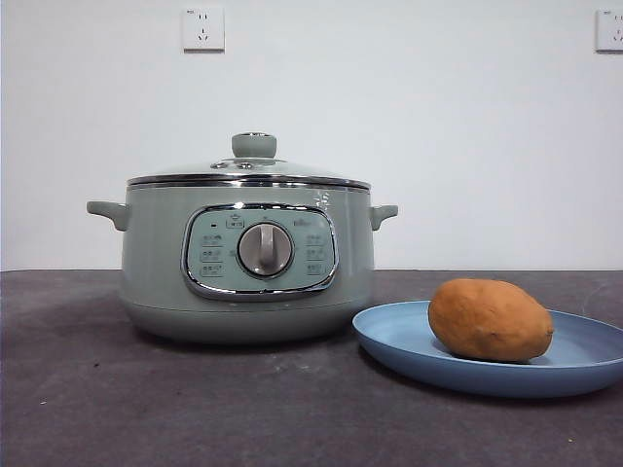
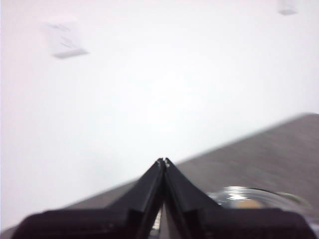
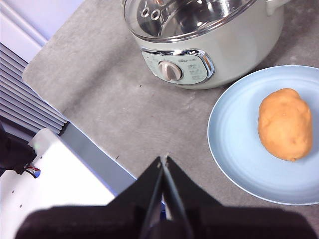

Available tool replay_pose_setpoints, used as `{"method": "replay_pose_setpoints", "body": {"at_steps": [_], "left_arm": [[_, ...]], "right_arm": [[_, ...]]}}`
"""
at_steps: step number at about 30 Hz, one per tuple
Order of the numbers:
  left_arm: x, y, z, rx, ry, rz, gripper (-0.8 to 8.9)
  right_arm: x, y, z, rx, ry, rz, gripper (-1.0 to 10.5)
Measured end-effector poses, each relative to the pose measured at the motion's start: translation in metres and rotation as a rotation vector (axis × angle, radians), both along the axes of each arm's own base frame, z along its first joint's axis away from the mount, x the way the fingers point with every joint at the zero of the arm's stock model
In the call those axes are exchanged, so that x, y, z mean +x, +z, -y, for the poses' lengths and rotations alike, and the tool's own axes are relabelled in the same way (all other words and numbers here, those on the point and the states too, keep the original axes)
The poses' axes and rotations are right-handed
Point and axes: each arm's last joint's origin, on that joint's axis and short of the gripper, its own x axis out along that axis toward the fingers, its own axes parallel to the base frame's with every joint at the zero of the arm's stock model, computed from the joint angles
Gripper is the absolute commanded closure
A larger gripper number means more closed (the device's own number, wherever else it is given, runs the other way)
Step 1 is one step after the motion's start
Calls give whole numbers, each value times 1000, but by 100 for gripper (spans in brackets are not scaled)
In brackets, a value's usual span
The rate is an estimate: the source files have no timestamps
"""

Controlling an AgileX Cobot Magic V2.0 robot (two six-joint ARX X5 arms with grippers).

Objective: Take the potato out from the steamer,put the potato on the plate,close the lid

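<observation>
Orange-brown potato [image 3: 285, 124] lying plated, lid [image 1: 249, 171] seated; both grippers [image 3: 163, 160] [image 2: 163, 161] hanging closed, empty, well clear.

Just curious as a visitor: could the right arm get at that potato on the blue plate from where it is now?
Probably yes. The potato lies bare on the plate, beside the steamer, with nothing over it. The right gripper hangs above the table, fingers shut, so it would have to open first.
</observation>
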Motion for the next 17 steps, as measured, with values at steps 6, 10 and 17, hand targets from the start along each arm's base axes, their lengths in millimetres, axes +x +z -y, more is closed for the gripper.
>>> {"method": "replay_pose_setpoints", "body": {"at_steps": [6,10,17], "left_arm": [[-20,-70,-13,-10,191,55,817],[-28,-116,-14,-11,231,9,817],[-33,-180,-15,-29,274,-61,817]], "right_arm": [[0,0,0,0,0,0,945],[0,0,0,0,0,0,945],[0,0,0,0,0,0,945]]}}
